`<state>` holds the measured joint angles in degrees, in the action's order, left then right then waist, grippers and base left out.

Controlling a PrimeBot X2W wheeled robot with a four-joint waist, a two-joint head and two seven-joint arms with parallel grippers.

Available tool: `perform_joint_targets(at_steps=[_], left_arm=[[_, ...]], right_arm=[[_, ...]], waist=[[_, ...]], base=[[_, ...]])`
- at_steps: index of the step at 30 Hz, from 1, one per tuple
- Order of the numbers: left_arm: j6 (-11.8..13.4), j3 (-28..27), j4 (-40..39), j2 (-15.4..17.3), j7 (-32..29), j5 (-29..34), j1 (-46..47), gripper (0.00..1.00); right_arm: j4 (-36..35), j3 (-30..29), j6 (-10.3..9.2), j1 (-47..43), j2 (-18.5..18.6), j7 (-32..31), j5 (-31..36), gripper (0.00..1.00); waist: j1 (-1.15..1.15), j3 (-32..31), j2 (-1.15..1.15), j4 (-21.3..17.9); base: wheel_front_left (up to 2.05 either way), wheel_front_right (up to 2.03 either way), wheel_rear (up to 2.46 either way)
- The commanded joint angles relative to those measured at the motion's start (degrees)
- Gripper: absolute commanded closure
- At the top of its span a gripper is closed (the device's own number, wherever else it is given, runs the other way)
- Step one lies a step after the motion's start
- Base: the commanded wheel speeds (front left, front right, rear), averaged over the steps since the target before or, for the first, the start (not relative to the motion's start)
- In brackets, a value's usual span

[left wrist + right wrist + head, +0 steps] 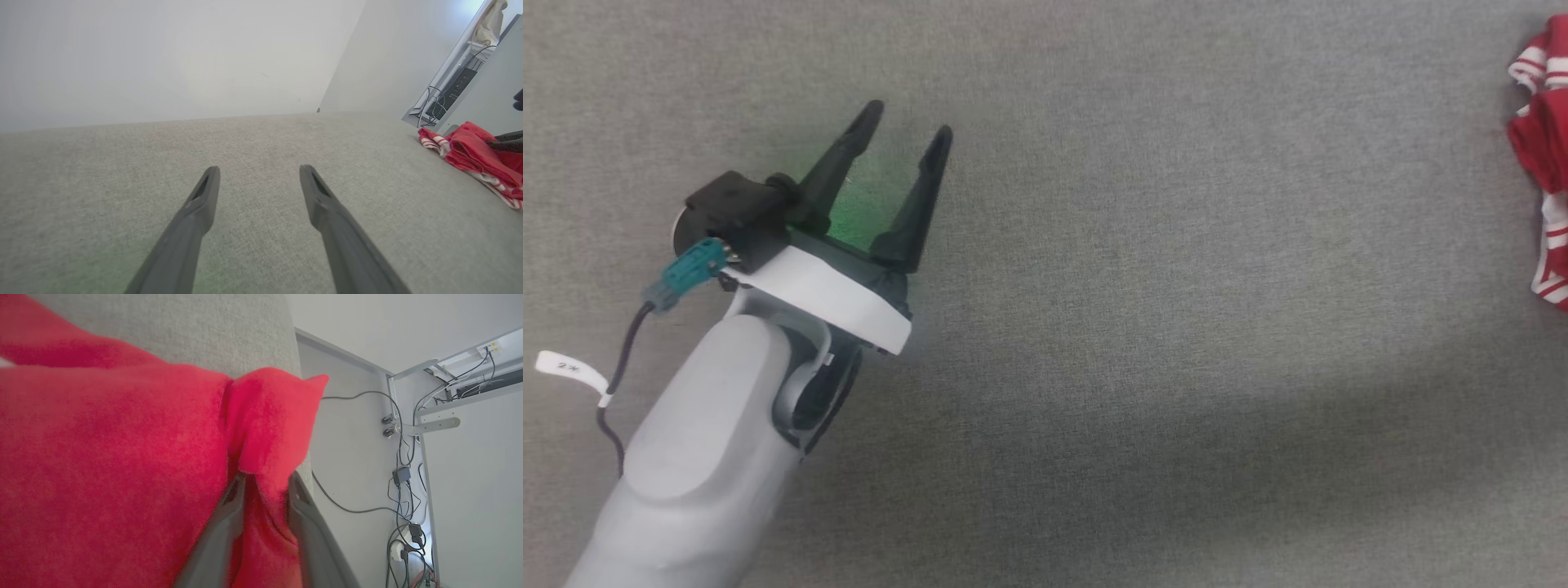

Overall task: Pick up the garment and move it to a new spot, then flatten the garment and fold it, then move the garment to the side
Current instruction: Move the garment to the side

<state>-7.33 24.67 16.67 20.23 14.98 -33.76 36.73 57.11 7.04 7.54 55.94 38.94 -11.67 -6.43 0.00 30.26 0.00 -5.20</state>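
1. Garment [1538,143] sits bunched at the counter's [1143,327] right edge, well apart from the left hand [908,119], which hangs wide open.
2. Right hand's [266,477] way nearer: its fingers [220,533] straddle a red fold, can't tell if actually pinching.

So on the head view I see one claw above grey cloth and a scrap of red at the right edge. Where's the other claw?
Observer: At the red jersey. The right gripper has a fold of it between its fingers.
Visitor: Is it squeezing?
Observer: I can't tell. The fingers stand slightly apart with fabric bunched between them.
Visitor: What's past that edge?
Observer: Dark cables hang just beyond the grey surface.
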Motion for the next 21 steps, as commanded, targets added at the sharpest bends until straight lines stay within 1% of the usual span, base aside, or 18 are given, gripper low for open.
perform_joint_targets(at_steps=[1, 4, 8, 13, 16, 21], left_arm=[[-0.1, -0.8, 0.2, 0.3, 0.3, -0.3, -0.5, 0.00], [-0.1, -1.8, 0.4, 0.2, 0.3, -0.5, -1.9, 0.00], [-0.1, -3.0, 0.5, 0.3, 0.3, -1.5, -3.8, 0.00], [-0.1, -5.0, 0.9, 0.3, 0.3, -1.4, -6.9, 0.00], [-0.1, -6.6, 1.0, 0.1, 0.3, -1.3, -9.5, 0.00], [-0.1, -9.6, 1.1, -0.5, 0.3, -1.1, -13.6, 0.00]], right_arm=[[0.7, -0.2, -0.10, 0.9, -0.9, 0.3, 0.2, 0.00], [2.1, -0.9, -0.10, 1.7, -1.0, 0.9, 0.2, 0.00], [3.4, -1.9, -0.10, 1.3, -2.2, 3.1, -0.7, 0.00], [3.6, -2.2, -0.10, -0.7, -3.8, 7.4, -2.0, 0.00], [3.6, -2.0, -0.10, -2.5, -5.5, 10.1, -3.2, 0.00], [2.5, -1.4, -0.10, -7.0, -7.8, 15.5, -5.6, 0.00]], waist=[[0.00, -1.0, 0.00, 0.1], [0.00, -2.9, 0.00, 0.1], [0.00, -5.9, 0.00, 0.4], [0.00, -10.3, 0.00, 1.3], [0.00, -13.2, 0.00, 2.0], [0.00, -18.0, 0.00, 3.9]], base=[[0.00, 0.00, 0.00], [0.00, 0.00, 0.00], [0.00, 0.00, 0.00], [0.00, 0.00, 0.00], [0.00, 0.00, 0.00], [0.00, 0.00, 0.00]])
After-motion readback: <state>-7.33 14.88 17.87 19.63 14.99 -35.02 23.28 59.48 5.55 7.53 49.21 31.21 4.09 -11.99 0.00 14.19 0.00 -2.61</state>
